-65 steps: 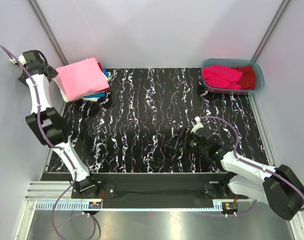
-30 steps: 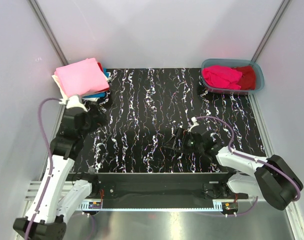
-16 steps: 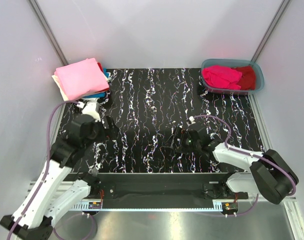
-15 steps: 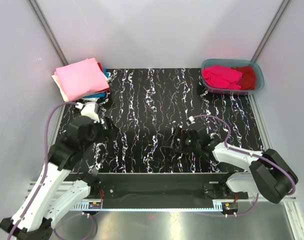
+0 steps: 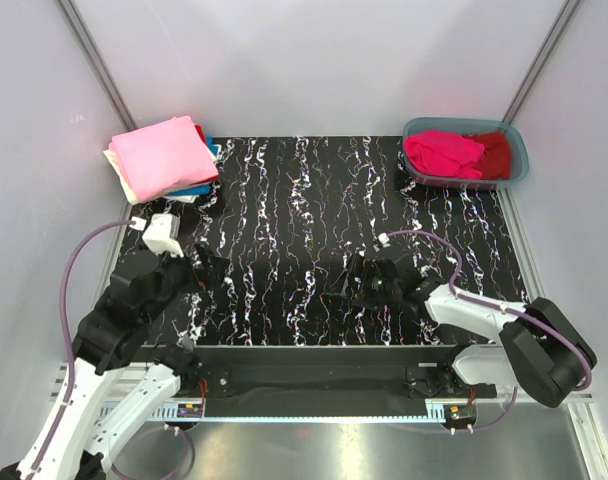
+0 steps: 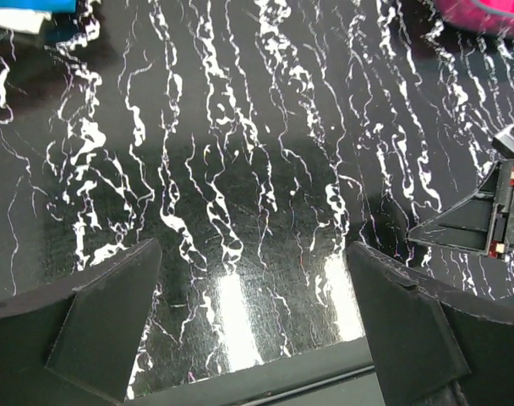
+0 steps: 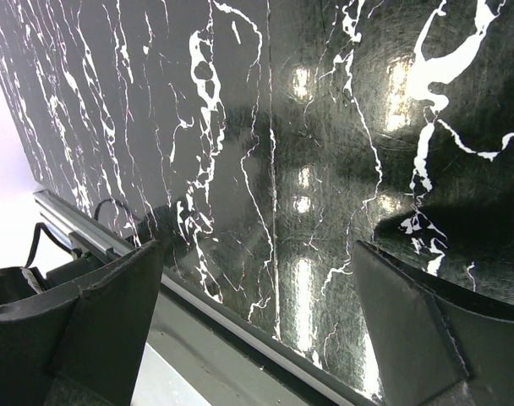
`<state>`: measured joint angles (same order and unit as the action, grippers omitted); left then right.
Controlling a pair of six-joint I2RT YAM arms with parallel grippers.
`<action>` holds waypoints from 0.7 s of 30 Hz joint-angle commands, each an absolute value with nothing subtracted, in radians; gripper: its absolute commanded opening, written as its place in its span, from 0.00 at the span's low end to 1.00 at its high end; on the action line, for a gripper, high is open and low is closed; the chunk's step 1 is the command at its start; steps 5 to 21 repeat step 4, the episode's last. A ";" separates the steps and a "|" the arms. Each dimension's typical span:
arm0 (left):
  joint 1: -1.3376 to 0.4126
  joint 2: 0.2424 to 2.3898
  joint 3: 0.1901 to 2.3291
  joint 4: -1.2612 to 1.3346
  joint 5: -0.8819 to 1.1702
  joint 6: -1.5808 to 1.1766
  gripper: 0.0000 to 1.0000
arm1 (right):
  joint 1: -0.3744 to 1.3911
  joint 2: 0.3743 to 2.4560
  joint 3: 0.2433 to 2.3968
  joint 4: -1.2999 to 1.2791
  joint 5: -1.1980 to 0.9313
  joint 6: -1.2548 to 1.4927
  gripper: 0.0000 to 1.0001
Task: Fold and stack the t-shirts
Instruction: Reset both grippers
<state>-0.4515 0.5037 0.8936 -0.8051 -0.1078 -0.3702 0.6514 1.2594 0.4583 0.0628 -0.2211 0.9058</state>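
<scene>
Since a couple of seconds ago your left arm [image 5: 124,312] has pulled away from the far-left corner and now sits folded low over the near-left part of the black, white-veined tabletop [image 5: 304,200], while your right arm [image 5: 476,312] has only sunk a little near the middle. Your left fingers [image 6: 105,317] stand wide apart with nothing between them, and so do your right fingers [image 7: 96,313]; both wrist views show only marbled surface in the gap. In the far-left corner a folded light pink t-shirt [image 5: 164,155] lies on top, with the edge of a cream-white t-shirt [image 5: 121,178] and of a blue t-shirt [image 5: 192,189] showing beneath it, plus a red sliver at the back that you cannot identify for sure. That part reads as done. What is left sits in the grey-blue plastic tub [image 5: 518,165] at the far-right corner: a crumpled magenta t-shirt [image 5: 442,152] with a dark red t-shirt [image 5: 495,153] beside it, both unfolded. By my judgement you are past halfway, with two shirts to fetch, fold and add to that corner.
</scene>
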 commanded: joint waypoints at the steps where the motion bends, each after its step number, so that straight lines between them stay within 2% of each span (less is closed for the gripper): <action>1: -0.456 0.489 0.897 -0.744 -0.090 -0.336 0.99 | 0.646 1.229 0.480 0.080 -0.199 0.908 1.00; 4: -0.457 0.446 0.899 -0.732 -0.142 -0.336 0.99 | 0.646 1.218 0.472 0.089 -0.201 0.908 1.00; 21: -0.457 0.446 0.899 -0.732 -0.142 -0.336 0.99 | 0.646 1.218 0.472 0.089 -0.201 0.908 1.00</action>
